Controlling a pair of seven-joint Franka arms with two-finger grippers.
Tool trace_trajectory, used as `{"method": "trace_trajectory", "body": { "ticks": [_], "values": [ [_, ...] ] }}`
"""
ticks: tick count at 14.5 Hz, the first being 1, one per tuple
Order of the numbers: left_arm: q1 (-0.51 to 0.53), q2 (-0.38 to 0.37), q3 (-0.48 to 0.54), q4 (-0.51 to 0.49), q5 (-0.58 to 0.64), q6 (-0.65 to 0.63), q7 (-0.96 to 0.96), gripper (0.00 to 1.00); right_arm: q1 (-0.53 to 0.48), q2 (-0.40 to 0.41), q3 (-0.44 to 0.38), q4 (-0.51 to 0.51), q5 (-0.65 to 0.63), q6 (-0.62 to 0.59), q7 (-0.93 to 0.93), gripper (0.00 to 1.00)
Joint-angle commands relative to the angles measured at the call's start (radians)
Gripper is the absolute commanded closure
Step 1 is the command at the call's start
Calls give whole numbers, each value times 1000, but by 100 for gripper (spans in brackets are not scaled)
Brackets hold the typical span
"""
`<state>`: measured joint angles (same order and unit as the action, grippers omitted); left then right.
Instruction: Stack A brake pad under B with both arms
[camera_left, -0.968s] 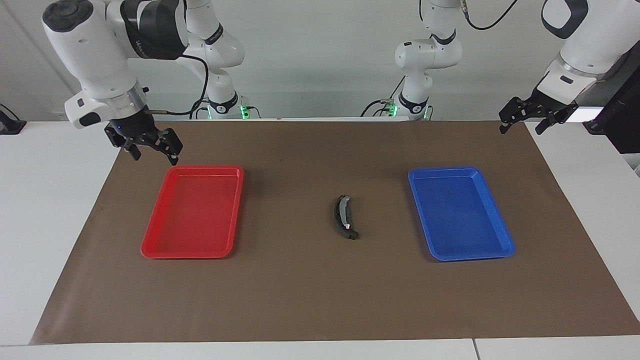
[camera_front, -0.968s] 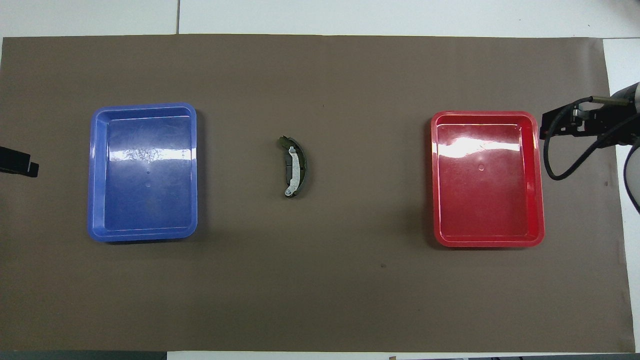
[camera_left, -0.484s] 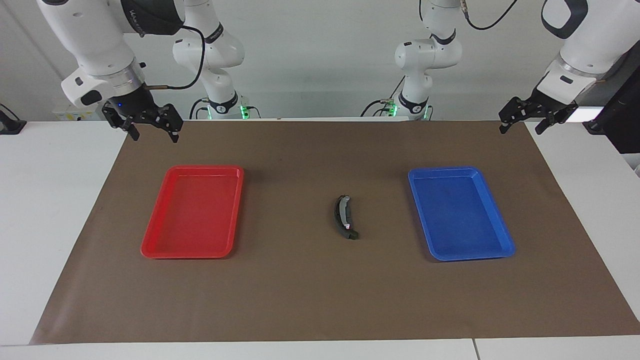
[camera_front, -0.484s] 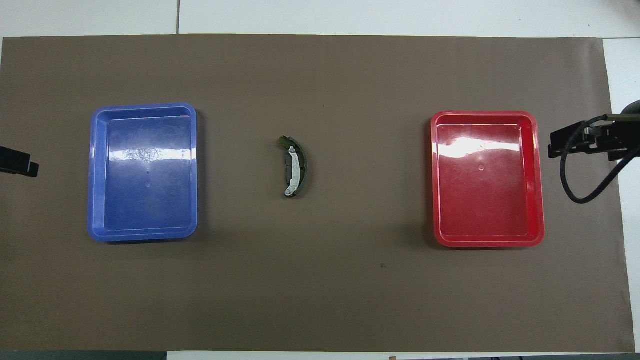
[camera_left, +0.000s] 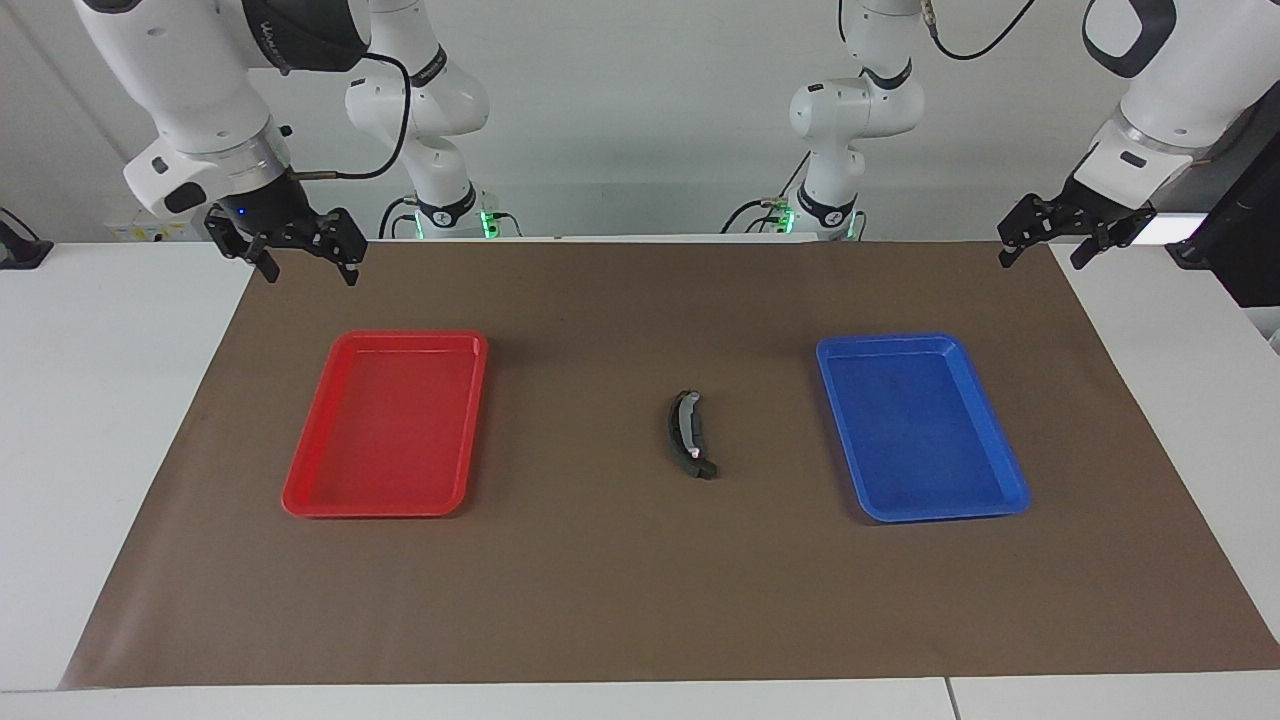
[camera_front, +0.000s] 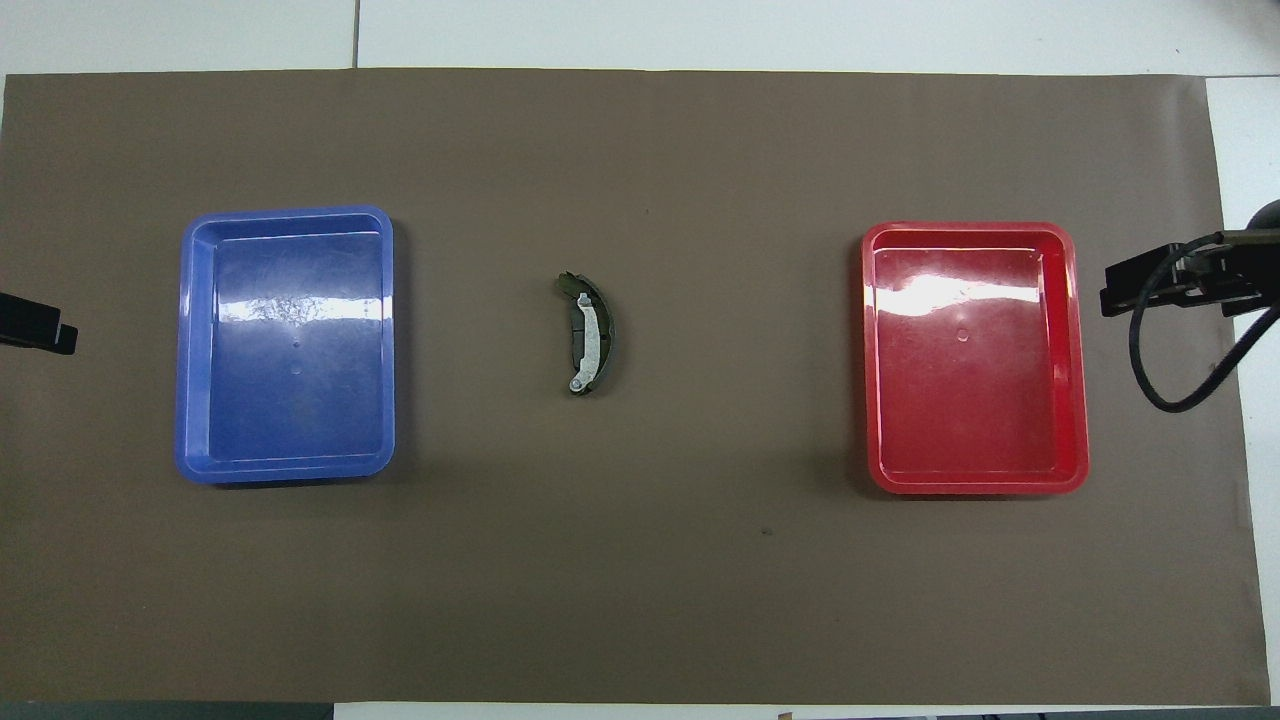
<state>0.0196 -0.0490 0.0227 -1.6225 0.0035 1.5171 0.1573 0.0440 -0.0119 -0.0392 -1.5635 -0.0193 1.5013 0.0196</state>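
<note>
From where I stand, the near stretch of the brown mat (camera_left: 640, 600) on the bench (camera_left: 100, 450) is bare. Midway along it the stack lies between the red tray (camera_left: 388, 423) and the blue tray (camera_left: 918, 426), nearer the blue one: the crescent B (camera_left: 688, 436) with its silver strip up, and under it a short dark piece that I take to be the A brake pad (camera_front: 575, 330). That looks finished to me.

Up by the robots, the right hand (camera_left: 303, 252) has lifted away from the red tray over the last second and now hangs over the mat's edge, fingers wide and empty. The left hand (camera_left: 1042, 243) waits over the mat's other corner, also wide and empty.

I can read no label anywhere, only unreadable lettering on the right arm's dark band.
</note>
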Motion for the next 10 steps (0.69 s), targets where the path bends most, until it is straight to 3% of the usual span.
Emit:
{"method": "trace_trajectory", "body": {
  "ticks": [1,10],
  "values": [
    [10,-11,-6,-4,3,-12,-4,1,-18,16,13,45,6,-47,-40,0],
    [10,-11,-6,-4,3,-11,-4,1,-12,7,12,13,-14,14,-30,0]
  ]
}}
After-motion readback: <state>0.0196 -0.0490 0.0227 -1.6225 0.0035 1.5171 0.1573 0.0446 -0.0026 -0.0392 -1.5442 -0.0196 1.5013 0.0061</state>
